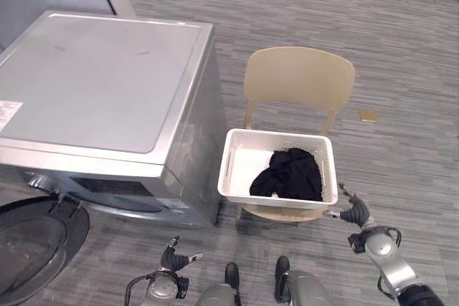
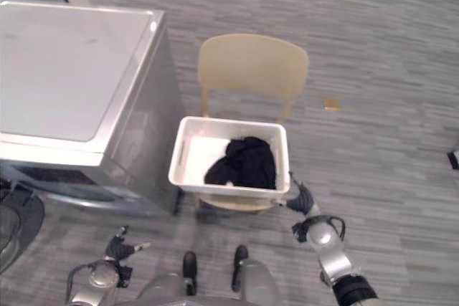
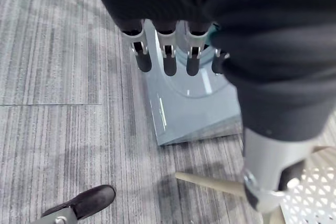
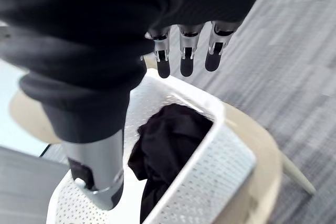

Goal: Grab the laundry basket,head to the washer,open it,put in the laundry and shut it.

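White laundry basket (image 1: 237,150) with black laundry (image 1: 290,174): I see it on the tan chair (image 1: 298,79) beside the washer (image 1: 100,98). My right hand (image 1: 356,213): near its corner, fingers relaxed, empty. My left hand (image 1: 172,257): low, open, empty.

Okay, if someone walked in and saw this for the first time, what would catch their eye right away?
Probably the white laundry basket sitting on the seat of a tan chair, with a dark bundle of laundry heaped in the side toward the robot's right. Next, the big silver washer to the chair's left, its round door swung open low at the front. The right hand hovers open by the basket's near right corner.
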